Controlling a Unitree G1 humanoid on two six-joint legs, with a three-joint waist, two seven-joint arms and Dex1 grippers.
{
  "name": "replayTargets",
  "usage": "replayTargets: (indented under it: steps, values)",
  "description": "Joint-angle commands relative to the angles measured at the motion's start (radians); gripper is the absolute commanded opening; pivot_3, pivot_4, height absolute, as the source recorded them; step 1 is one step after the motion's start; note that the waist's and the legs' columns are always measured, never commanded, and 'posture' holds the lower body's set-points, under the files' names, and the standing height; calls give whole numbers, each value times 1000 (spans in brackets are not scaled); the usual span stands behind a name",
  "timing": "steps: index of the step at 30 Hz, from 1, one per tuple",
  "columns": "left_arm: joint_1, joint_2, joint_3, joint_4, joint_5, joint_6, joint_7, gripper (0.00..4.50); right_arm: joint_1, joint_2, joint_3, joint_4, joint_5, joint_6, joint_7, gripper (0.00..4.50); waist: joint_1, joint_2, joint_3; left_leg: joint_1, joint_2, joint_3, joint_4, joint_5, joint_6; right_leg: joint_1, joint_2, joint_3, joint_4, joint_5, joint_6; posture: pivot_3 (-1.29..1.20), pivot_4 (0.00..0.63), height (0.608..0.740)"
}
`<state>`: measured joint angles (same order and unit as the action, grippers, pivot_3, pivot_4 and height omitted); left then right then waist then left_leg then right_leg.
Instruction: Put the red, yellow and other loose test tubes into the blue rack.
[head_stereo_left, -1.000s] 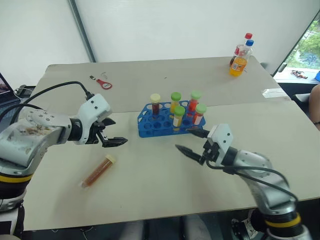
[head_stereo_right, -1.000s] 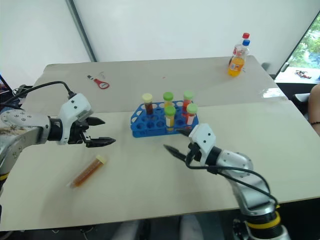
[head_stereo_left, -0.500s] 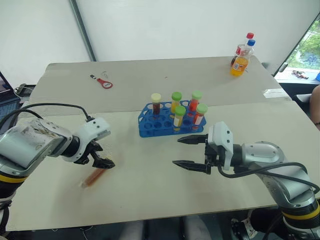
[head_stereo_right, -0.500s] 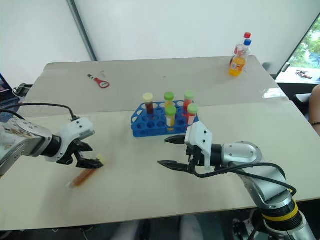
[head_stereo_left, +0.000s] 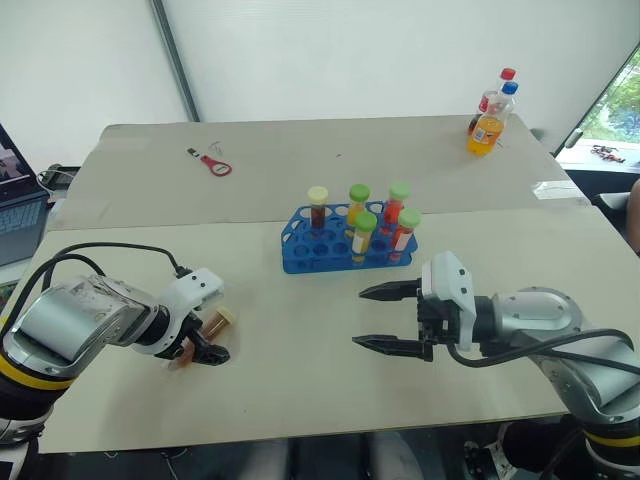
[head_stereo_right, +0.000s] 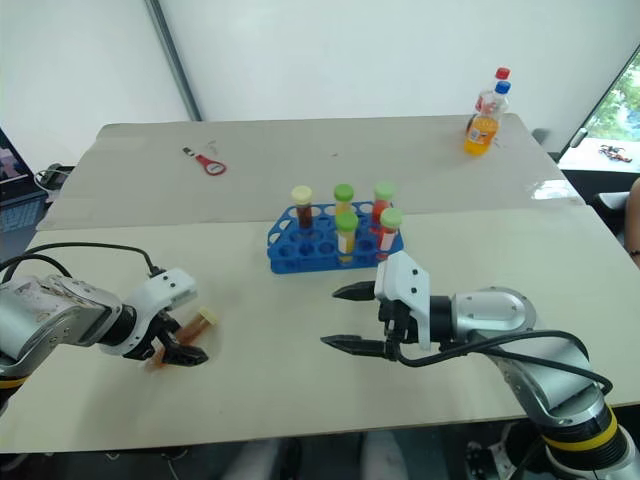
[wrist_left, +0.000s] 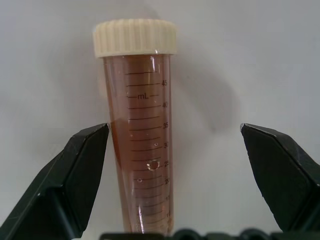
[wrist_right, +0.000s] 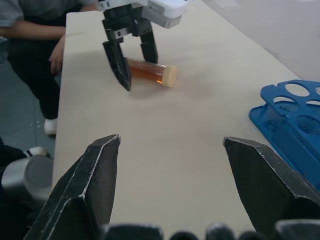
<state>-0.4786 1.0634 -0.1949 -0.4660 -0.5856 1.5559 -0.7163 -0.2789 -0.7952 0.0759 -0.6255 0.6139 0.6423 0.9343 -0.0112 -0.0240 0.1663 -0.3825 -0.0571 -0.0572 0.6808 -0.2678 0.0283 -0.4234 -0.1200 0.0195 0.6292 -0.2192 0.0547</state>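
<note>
A loose test tube (wrist_left: 142, 145) of brown-orange liquid with a cream cap lies on the table near its left front, also seen as the tube (head_stereo_left: 222, 320). My left gripper (head_stereo_left: 203, 347) points steeply down over it, open, one finger on each side of the tube with gaps showing in the left wrist view (wrist_left: 174, 128). The blue rack (head_stereo_left: 330, 255) stands mid-table holding several upright tubes with cream and green caps. My right gripper (head_stereo_left: 358, 317) hovers in front of the rack, pointing left, open and empty.
A small red-handled tool (head_stereo_left: 212, 162) lies at the back left. Two drink bottles (head_stereo_left: 487, 115) stand at the back right. A laptop (head_stereo_left: 15, 200) sits off the table's left edge. A seated person (wrist_right: 30, 30) is beside the table's front edge.
My left gripper dropped and tipped downward, from hovering above the loose tube to straddling it. My right gripper swung to point left and pulled back slightly, still open.
</note>
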Motion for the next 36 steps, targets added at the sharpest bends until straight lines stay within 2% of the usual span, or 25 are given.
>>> replayTargets:
  steps: [1,7,12,18,20,23,25,31,36]
  values:
    - [11,-6,-6,29,32,-37,32,3688,-21,-10,-33,-47,33,10,-3,3735,1,0,0,0,0,0,0,0,0,0,0,0,0,0,0,0,150,740]
    - [12,-34,-52,76,69,-106,47,867,-31,-11,-51,-74,62,45,-36,3735,6,1,-1,1,-1,0,0,0,-1,1,-1,0,0,0,0,0,150,740]
    - [5,-44,-42,68,68,-169,8,823,-15,-38,-89,-97,87,73,-47,3735,27,4,-2,2,-3,0,0,1,-1,2,-4,0,0,0,0,0,150,740]
    - [-110,-110,84,114,-28,-431,-227,823,47,-91,-161,-119,102,77,-47,3735,31,0,-1,-3,-3,-1,4,1,-1,0,-4,-2,0,0,0,0,150,740]
    - [-170,-177,132,172,-58,-493,-248,823,73,-111,-187,-124,98,78,-49,3735,26,0,-1,-4,-2,-1,4,1,-1,-1,-4,-2,0,0,0,0,150,740]
    - [-243,-302,180,240,-65,-538,-185,823,99,-132,-218,-123,76,70,-64,3735,23,0,-1,-4,-3,-1,4,0,-1,-1,-4,-3,0,0,0,0,150,740]
    - [-255,-389,181,258,-19,-641,-138,823,101,-142,-230,-123,61,80,-94,3735,20,-1,-1,-3,-3,0,4,0,0,0,-4,-2,-1,0,0,0,150,740]
    - [-209,-605,137,356,163,-978,-3,823,63,-135,-232,-116,42,180,-234,3735,20,-1,-1,-4,-3,1,4,0,0,-1,-4,-1,0,0,0,0,150,740]
    - [-175,-713,125,453,236,-1139,40,823,47,-135,-237,-132,41,221,-285,3735,23,-1,-1,-4,-3,1,5,0,0,-1,-4,-1,-1,1,0,0,150,740]
